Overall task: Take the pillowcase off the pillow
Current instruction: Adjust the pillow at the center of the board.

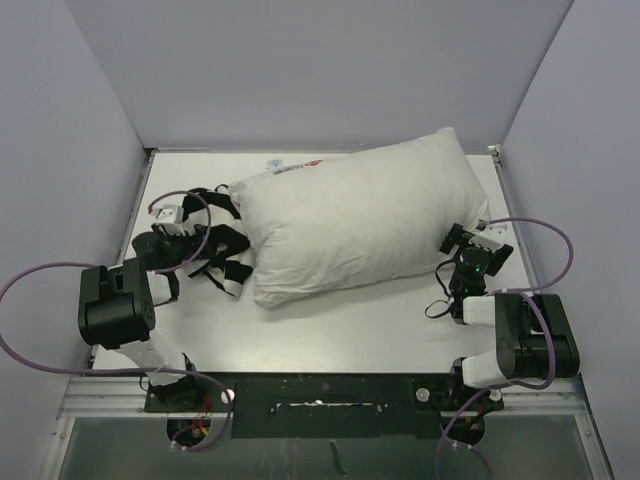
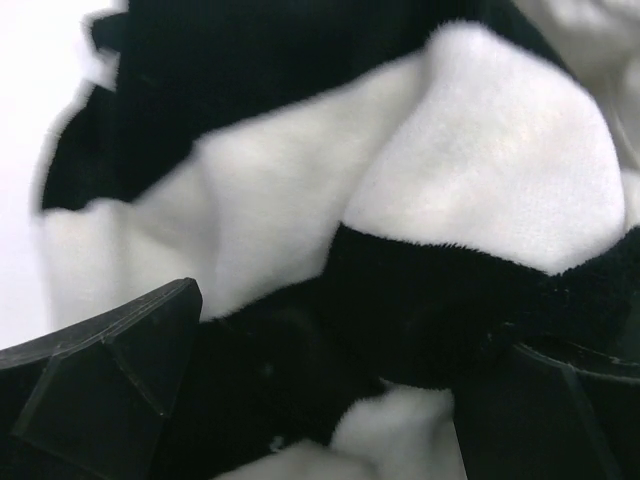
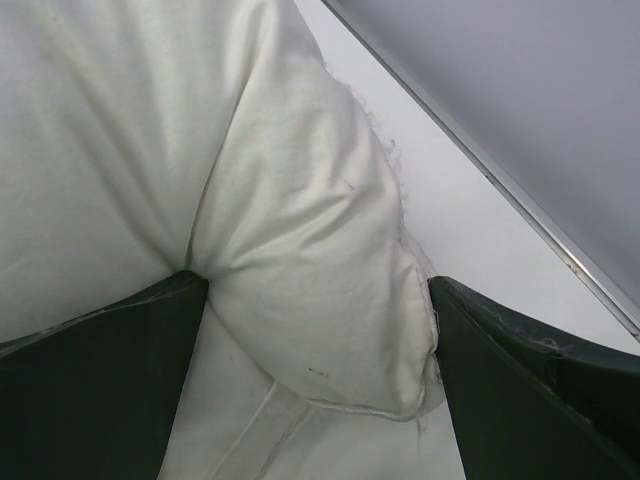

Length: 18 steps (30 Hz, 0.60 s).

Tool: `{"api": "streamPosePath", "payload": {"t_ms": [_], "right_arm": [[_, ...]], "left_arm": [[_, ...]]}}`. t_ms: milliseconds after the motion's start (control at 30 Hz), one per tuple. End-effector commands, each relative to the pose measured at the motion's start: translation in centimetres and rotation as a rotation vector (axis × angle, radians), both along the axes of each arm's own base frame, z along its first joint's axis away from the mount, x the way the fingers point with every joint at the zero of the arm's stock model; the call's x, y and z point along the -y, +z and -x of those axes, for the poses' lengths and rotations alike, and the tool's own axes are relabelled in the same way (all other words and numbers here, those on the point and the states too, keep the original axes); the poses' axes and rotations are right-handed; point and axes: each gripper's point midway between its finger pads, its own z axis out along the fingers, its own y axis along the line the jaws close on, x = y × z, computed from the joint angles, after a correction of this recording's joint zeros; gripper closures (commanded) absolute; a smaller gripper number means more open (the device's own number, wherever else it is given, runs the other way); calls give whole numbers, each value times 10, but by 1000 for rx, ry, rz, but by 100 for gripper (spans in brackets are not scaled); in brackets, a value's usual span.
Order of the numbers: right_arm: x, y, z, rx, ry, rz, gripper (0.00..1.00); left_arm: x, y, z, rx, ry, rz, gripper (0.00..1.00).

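Both spread wide, left fingers (image 2: pixel 100 370) merge darkly into the bunched pillowcase (image 2: pixel 480 170) while right fingers (image 3: pixel 90 380) straddle a pillow (image 3: pixel 320 250) corner.

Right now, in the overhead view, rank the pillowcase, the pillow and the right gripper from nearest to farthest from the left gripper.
1. Pillowcase: bunched on the left side, between the fingers of the left gripper.
2. Pillow: in the middle, just right of the pillowcase.
3. Right gripper: far right, at the pillow's opposite end.
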Motion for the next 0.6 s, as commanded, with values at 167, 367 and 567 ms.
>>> {"api": "streamPosePath", "payload": {"t_ms": [167, 367, 567], "right_arm": [[-18, -20, -3, -91, 101, 46, 2], [-38, -16, -3, -63, 189, 113, 2], [-81, -21, -9, -61, 356, 284, 2]], "left_arm": [[-21, 78, 5, 25, 0, 69, 2], [-13, 29, 35, 51, 35, -3, 2], [12, 19, 42, 183, 25, -107, 2]]}}
